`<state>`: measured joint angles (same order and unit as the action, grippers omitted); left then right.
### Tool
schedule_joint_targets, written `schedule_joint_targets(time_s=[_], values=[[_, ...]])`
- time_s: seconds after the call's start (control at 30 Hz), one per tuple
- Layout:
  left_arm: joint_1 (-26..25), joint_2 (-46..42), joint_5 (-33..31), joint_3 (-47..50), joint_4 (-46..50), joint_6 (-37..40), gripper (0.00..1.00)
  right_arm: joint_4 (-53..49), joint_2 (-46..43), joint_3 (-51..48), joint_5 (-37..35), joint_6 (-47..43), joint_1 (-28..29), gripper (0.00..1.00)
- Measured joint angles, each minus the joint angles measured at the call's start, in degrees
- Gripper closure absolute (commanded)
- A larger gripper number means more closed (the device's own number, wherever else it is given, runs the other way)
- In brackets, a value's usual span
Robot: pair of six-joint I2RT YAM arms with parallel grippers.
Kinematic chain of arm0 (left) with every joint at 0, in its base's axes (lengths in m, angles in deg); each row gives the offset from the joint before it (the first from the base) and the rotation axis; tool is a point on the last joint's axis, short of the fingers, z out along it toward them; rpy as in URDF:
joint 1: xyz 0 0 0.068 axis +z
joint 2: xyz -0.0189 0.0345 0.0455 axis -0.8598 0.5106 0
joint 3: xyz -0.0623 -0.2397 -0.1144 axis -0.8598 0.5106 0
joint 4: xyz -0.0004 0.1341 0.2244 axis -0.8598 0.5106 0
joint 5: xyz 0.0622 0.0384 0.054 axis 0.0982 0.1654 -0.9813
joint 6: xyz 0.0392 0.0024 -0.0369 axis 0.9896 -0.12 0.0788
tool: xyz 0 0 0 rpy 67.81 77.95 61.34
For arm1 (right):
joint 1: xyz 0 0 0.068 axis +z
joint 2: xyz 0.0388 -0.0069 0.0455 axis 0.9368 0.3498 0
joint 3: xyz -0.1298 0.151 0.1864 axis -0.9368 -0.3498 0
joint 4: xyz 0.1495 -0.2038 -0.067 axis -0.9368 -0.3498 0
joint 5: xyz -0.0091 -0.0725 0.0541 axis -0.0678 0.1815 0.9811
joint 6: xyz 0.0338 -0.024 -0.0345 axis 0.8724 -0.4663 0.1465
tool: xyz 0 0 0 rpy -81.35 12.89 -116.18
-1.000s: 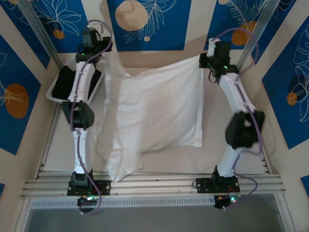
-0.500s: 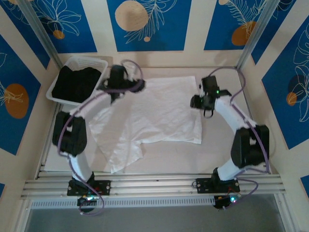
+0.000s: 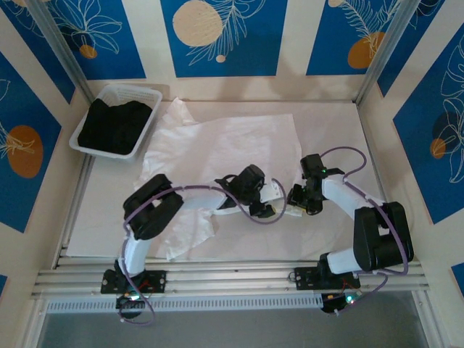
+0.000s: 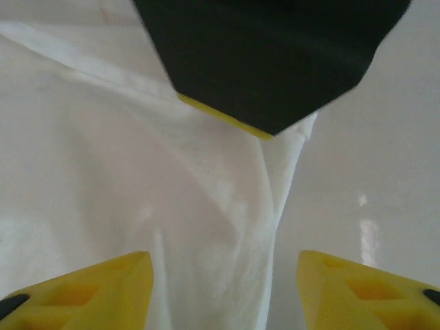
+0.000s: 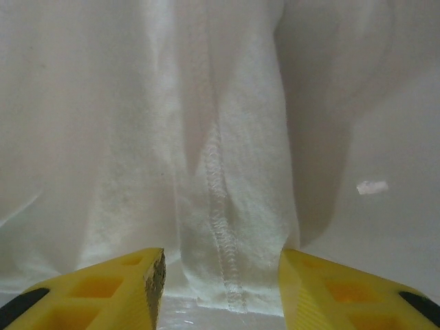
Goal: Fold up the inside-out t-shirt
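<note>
A: Where do we have room? The inside-out t-shirt (image 3: 225,145) lies spread and wrinkled over the middle of the table (image 3: 341,138), its right edge running straight from far to near.

B: Right of that edge we see bare table up to the side wall. Near us, a strip of bare table separates the shirt's ragged near edge from the aluminium rail (image 3: 232,270). At the far left, the shirt's bunched corner sits just beside the white basket (image 3: 154,94), which holds a black garment (image 3: 114,125).

A: And our arms?

B: Our left arm (image 3: 192,197) is folded low, elbow at the near left, forearm lying across the shirt's near part and pointing right. Our right arm (image 3: 348,194) bends at the near right and reaches back leftward. Both wrists meet at the shirt's near right corner.

A: The left pincer (image 4: 220,295) is released. Its yellow fingers (image 4: 82,289) stand apart, with the shirt's edge lying slack on the table between them.

B: The right pincer (image 5: 221,289) is released too, its fingers (image 5: 96,289) straddling a stitched hem without pinching it.

A: What crowds us?

B: We crowd each other. In the left wrist view, a black yellow-edged part (image 4: 268,55) hangs just ahead, over the shirt's corner. The basket is well apart from both pincers.
</note>
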<state>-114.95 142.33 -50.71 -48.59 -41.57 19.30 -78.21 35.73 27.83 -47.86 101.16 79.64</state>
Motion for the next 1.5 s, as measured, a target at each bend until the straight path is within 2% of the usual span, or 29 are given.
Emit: schedule_joint_targets(time_s=[0.17,0.33,0.47,0.7,0.93,1.27,1.37,1.5], values=[[-0.79,2.45,-2.19,-0.59,-0.02,2.05,0.71,0.33,1.31,0.02,0.00,-0.04,-0.07,0.64],[-0.76,2.34,-2.03,1.79,-3.93,1.18,0.92,0.66,3.61,0.42,0.92,-0.52,-0.04,0.89],[-0.76,1.22,-1.62,4.63,-7.52,-0.85,0.99,0.48,4.55,1.49,2.08,-1.16,-0.04,1.00],[0.81,-4.00,0.83,10.12,-8.39,-7.41,1.00,-0.46,2.67,7.93,4.35,-4.09,-0.04,1.00],[6.05,-9.03,7.87,13.51,-12.09,-18.34,1.00,-0.50,2.36,12.90,7.54,-6.40,-0.76,1.00],[14.14,-8.13,15.02,16.04,-19.26,-34.23,1.00,-0.87,16.48,23.26,5.31,-8.81,-0.92,1.00],[15.30,-7.28,15.61,16.04,-20.39,-37.11,1.00,-1.27,17.73,24.04,4.26,-9.16,-0.90,0.94],[15.80,-6.32,16.37,16.04,-20.61,-39.23,1.00,-1.36,16.22,23.12,4.22,-9.35,-0.13,0.75]])
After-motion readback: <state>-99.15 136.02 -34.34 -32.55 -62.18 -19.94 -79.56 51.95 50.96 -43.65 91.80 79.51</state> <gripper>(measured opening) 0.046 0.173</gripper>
